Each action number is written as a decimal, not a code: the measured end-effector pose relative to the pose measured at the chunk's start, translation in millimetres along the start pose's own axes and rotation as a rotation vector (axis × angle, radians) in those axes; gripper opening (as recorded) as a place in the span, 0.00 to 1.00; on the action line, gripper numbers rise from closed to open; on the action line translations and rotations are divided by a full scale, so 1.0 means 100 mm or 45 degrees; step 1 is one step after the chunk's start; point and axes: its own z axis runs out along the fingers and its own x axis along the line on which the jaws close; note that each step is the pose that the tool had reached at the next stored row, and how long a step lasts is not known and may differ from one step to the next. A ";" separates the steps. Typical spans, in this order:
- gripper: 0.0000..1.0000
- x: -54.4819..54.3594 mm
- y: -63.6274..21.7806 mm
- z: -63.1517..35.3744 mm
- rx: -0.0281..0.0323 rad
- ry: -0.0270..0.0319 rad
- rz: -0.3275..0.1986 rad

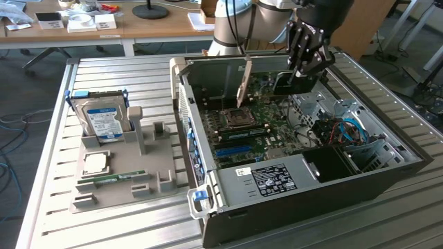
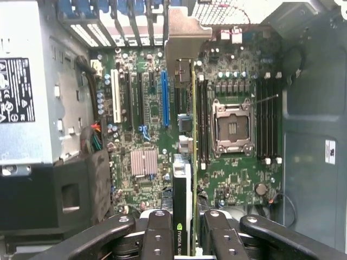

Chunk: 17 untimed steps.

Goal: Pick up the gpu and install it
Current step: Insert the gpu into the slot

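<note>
Open computer case [image 1: 277, 218]; hard drive [image 1: 102, 120]

Soft, even room light; faint shadows; mild glare.

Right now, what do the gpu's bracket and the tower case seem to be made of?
The gpu is green laminate board, judging by its edge. Its bracket looks like bare sheet metal with a dull silver sheen. The tower case is probably sheet steel: grey, with thin folded walls.
</note>
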 end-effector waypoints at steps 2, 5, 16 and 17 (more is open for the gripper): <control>0.27 0.00 0.048 0.001 0.0002 0.0002 0.000; 0.27 0.01 0.106 0.004 0.0004 0.0002 0.000; 0.27 0.02 0.309 0.012 0.0004 0.0003 0.000; 0.27 0.03 0.323 0.012 0.0004 0.0003 0.000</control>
